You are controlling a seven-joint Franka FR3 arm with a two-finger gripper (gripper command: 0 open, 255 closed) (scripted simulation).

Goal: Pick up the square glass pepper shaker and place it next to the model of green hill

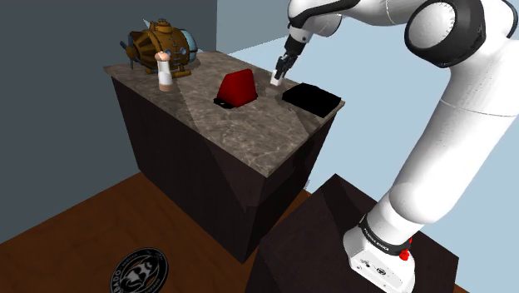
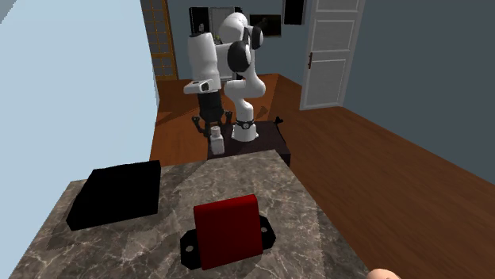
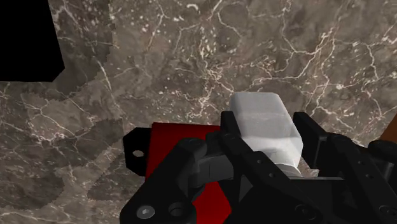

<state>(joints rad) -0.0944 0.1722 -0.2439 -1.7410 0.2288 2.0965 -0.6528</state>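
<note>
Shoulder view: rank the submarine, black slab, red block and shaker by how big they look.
1. Submarine, though it is farthest from the camera.
2-3. Black slab and red block: too alike to rank.
4. Shaker, clasped in the hand.

Countertop point(image 1: 249, 137): brown-grey marble, veined white. Wedge point(image 1: 239, 86): red, on a black base. Beside the wedge, a plain black box point(image 1: 312, 98). Shaker point(image 3: 264, 127): frosted white. Beyond the wedge, a bronze-orange submarine point(image 1: 162, 43).
</note>
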